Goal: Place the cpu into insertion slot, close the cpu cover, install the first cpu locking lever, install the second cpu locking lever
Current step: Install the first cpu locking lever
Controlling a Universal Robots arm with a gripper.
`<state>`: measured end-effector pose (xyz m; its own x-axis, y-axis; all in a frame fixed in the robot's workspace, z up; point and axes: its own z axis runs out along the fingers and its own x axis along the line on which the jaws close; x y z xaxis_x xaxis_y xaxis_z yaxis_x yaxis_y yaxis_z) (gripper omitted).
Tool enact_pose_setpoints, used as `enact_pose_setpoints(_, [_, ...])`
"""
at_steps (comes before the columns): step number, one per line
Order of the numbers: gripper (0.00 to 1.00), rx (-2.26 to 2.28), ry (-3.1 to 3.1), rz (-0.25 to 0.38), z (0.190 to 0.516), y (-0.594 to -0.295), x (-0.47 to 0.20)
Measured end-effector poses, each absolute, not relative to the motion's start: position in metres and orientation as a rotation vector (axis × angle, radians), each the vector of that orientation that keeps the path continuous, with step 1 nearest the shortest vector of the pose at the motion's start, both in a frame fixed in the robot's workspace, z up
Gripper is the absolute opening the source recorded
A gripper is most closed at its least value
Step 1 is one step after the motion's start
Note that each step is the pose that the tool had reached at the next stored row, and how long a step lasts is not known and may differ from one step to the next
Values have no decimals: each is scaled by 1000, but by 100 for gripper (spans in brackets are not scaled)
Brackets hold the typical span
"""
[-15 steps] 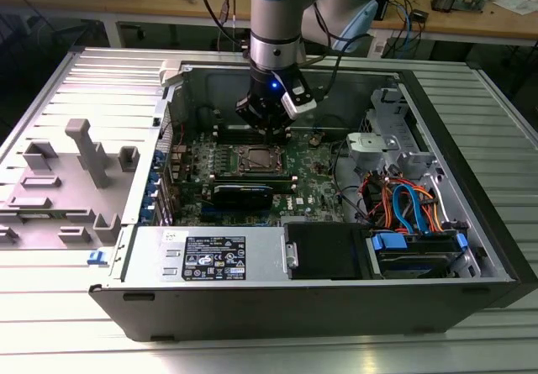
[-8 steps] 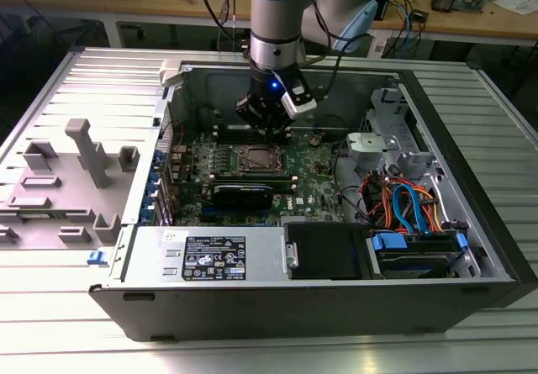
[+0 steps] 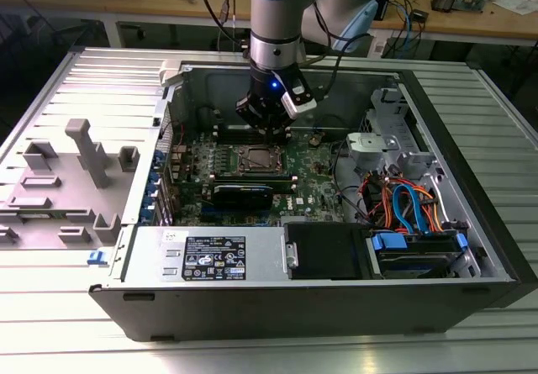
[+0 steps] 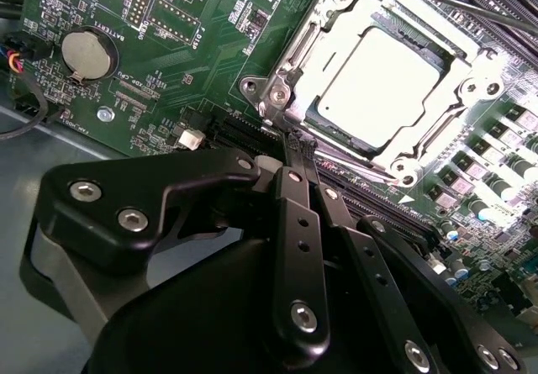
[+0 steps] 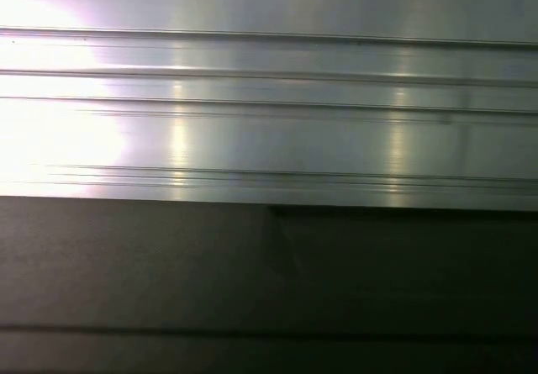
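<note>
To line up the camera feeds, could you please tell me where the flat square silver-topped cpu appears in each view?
Exterior view: the flat square silver-topped cpu sits in the socket on the green circuit board, just below the black gripper.
Second wrist view: the cpu lies under the silver metal cover frame, beyond the gripper.
First wrist view: ribbed silver metal above a dark surface.
Shared landmark: the green circuit board.

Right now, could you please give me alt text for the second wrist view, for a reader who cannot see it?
The cpu sits in the insertion slot, with the silver cpu cover closed down around it. The black tool hangs just beside the slot's corner, holding nothing. Green circuit board with a round coin battery surrounds the socket.
</note>
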<state>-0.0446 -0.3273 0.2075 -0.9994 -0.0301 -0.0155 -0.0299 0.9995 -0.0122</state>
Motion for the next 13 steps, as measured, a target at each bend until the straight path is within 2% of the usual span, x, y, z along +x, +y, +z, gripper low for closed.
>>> enact_pose_setpoints(13, [11,-47,3125,-19,208,-327,-45])
